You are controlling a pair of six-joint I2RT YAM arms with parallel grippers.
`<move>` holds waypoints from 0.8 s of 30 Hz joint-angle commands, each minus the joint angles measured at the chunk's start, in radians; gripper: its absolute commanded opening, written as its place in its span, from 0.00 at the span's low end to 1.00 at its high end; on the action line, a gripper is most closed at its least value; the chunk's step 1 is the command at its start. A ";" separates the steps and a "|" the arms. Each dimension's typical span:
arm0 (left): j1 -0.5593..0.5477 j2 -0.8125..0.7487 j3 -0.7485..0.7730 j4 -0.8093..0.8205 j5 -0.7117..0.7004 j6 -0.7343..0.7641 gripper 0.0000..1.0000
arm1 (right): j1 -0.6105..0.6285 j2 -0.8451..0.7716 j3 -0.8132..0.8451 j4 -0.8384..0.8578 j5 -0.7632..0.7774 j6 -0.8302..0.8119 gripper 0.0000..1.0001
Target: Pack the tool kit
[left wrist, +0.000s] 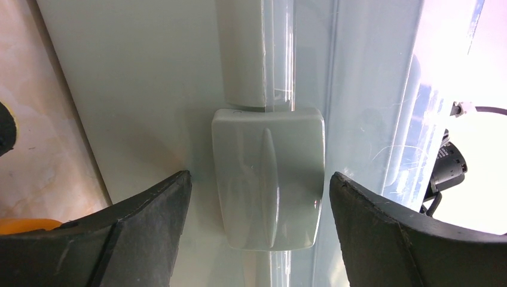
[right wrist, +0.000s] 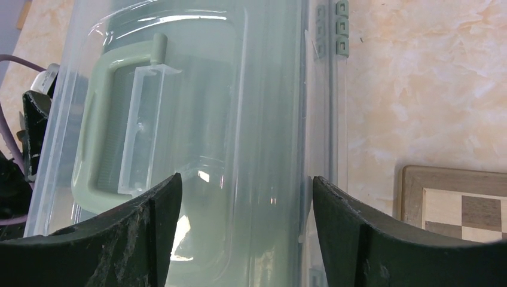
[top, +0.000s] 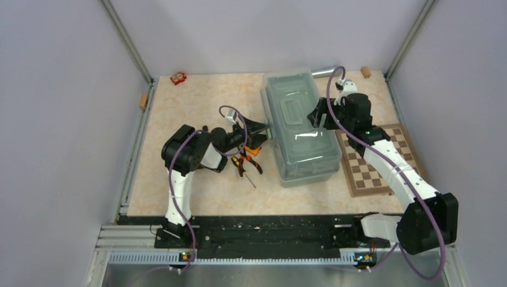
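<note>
The sage-green toolbox point(top: 300, 128) stands mid-table with its translucent lid down and its handle point(right wrist: 98, 137) showing through. My left gripper point(top: 261, 127) is open at the box's left side, its fingers either side of the green latch point(left wrist: 268, 179), not touching it. My right gripper point(top: 315, 116) is closed on the lid's right edge point(right wrist: 311, 119). Orange-black pliers point(top: 253, 148) and a yellow-black screwdriver point(top: 244, 166) lie on the table just left of the box, below the left gripper. The tape measure is beside them.
The brown-and-cream chessboard point(top: 376, 158) lies right of the box, under the right arm. A grey metal cylinder point(top: 323, 72) lies behind the box. A small red object point(top: 178, 78) and a cork-like piece point(top: 365, 72) sit at the back.
</note>
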 commanded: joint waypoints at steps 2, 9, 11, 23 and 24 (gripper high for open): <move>-0.090 -0.087 0.069 0.126 0.097 -0.031 0.88 | 0.100 0.089 -0.042 -0.184 -0.223 -0.039 0.64; -0.091 -0.105 0.114 0.127 0.073 -0.061 0.86 | 0.107 0.092 -0.047 -0.187 -0.221 -0.040 0.63; -0.090 -0.119 0.112 0.127 0.067 -0.062 0.84 | 0.108 0.091 -0.047 -0.189 -0.221 -0.042 0.63; -0.103 -0.191 0.112 0.127 0.047 -0.068 0.59 | 0.123 0.102 -0.049 -0.195 -0.217 -0.042 0.62; -0.104 -0.194 0.115 0.127 0.040 -0.068 0.58 | 0.125 0.104 -0.049 -0.195 -0.216 -0.042 0.62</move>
